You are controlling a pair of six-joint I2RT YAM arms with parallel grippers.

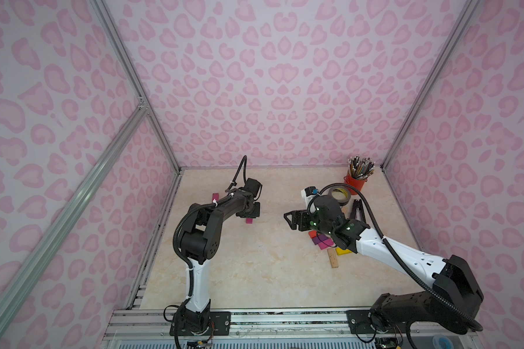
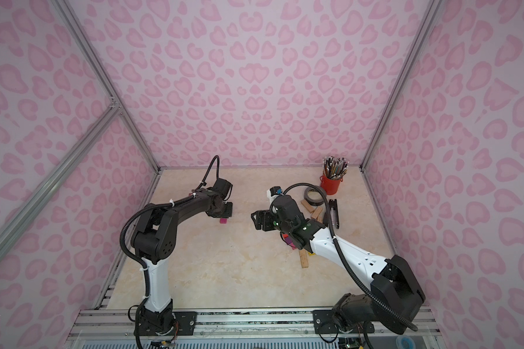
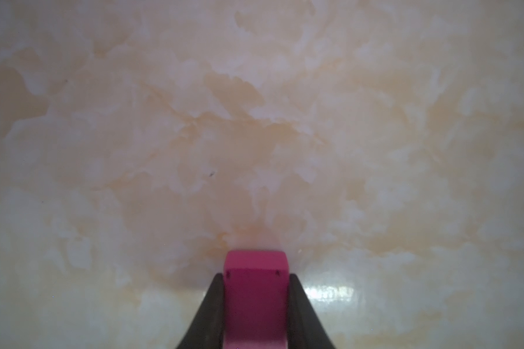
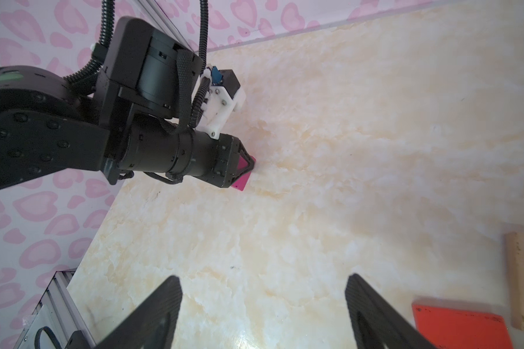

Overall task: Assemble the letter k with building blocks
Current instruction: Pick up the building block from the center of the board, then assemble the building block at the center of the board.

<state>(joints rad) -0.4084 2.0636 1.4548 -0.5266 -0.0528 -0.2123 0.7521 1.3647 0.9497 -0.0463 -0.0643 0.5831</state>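
Observation:
My left gripper (image 3: 256,276) is shut on a magenta building block (image 3: 256,296), holding it low over the marble tabletop; the same block shows in both top views (image 1: 249,221) (image 2: 223,221) and in the right wrist view (image 4: 243,181). My right gripper (image 4: 263,278) is open and holds nothing, hovering over bare table left of a pile of blocks. The pile, partly hidden by the right arm, has orange (image 1: 312,234), purple (image 1: 319,240), yellow (image 1: 342,251) and plain wood (image 1: 332,258) blocks. Another magenta block (image 1: 215,197) lies behind the left arm.
A red cup of pencils (image 1: 357,182) stands at the back right, with a grey tape roll (image 1: 339,193) and a black stapler (image 1: 357,210) in front of it. Two wood blocks (image 2: 308,206) lie beside the tape. Pink patterned walls close in the table.

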